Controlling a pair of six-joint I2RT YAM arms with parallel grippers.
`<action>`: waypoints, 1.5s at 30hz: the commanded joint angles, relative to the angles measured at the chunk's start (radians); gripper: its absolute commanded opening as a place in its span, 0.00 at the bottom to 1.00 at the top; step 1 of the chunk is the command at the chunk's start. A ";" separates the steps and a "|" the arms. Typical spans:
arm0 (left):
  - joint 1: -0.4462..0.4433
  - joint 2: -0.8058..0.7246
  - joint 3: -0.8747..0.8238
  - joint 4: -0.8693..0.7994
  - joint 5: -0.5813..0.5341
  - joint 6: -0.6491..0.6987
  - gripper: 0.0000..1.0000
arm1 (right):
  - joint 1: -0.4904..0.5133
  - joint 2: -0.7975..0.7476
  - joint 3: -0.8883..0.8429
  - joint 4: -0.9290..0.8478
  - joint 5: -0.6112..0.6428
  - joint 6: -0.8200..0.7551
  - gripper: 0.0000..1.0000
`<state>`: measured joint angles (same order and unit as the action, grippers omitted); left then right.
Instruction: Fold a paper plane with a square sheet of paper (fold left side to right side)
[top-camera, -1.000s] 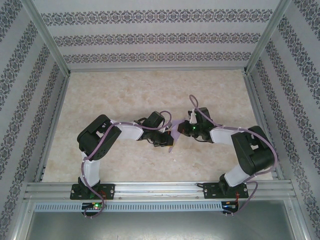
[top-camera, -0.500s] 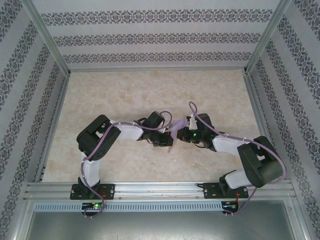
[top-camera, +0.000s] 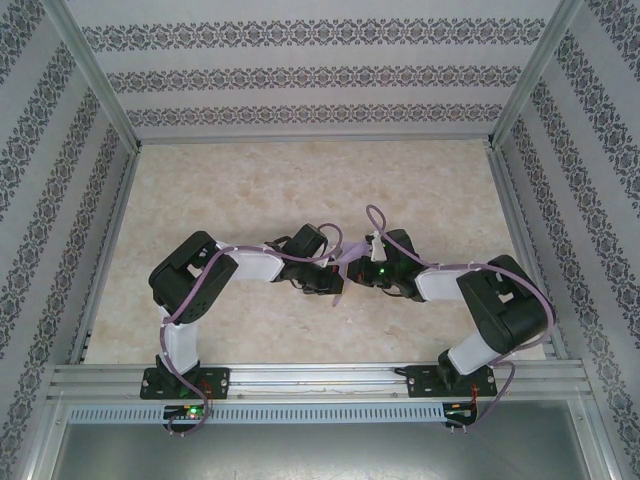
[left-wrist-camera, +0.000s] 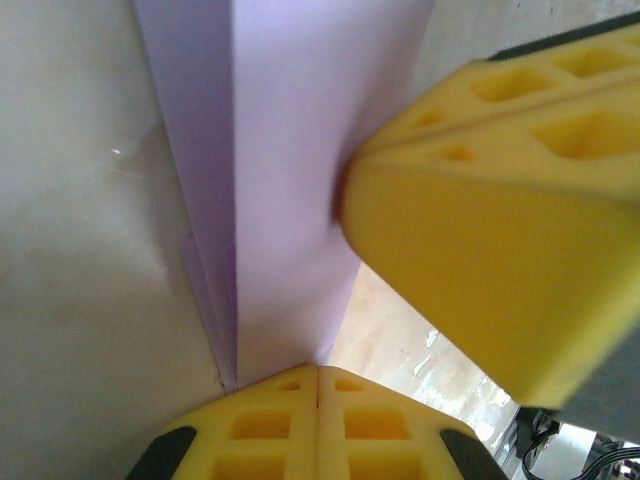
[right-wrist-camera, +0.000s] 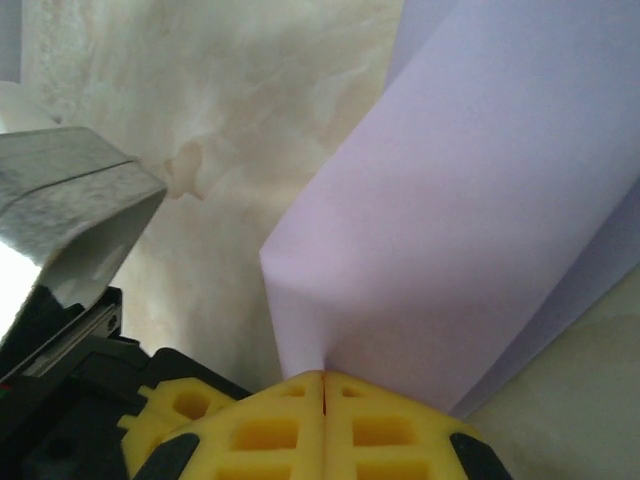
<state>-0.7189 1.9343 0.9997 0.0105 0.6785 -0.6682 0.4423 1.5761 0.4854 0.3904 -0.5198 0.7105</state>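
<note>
The folded lavender-purple paper sheet (left-wrist-camera: 290, 150) lies between both arms, on the cream marbled tabletop (top-camera: 250, 190). The left gripper (left-wrist-camera: 318, 375) clenches an edge while the closed right gripper (right-wrist-camera: 323, 378) presses along the paper, likely to crease the fold.

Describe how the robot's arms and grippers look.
Both the left arm and the right arm have black joint housings and white link shells, with a lilac cable looping along each. A green light glows at the right wrist. The left gripper and right gripper have yellow fingers with rectangular hollows.
</note>
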 joint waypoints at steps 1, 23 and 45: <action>-0.002 0.039 -0.046 -0.198 -0.110 0.030 0.01 | -0.010 0.037 0.028 0.036 0.011 -0.012 0.00; -0.001 0.048 -0.035 -0.233 -0.129 0.041 0.00 | -0.155 0.143 0.106 -0.077 0.020 -0.081 0.00; -0.002 0.054 -0.038 -0.230 -0.122 0.041 0.00 | -0.296 0.231 0.277 -0.239 0.046 -0.184 0.00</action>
<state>-0.7189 1.9343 1.0088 -0.0120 0.6727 -0.6571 0.2012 1.7676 0.7303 0.1478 -0.6388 0.5865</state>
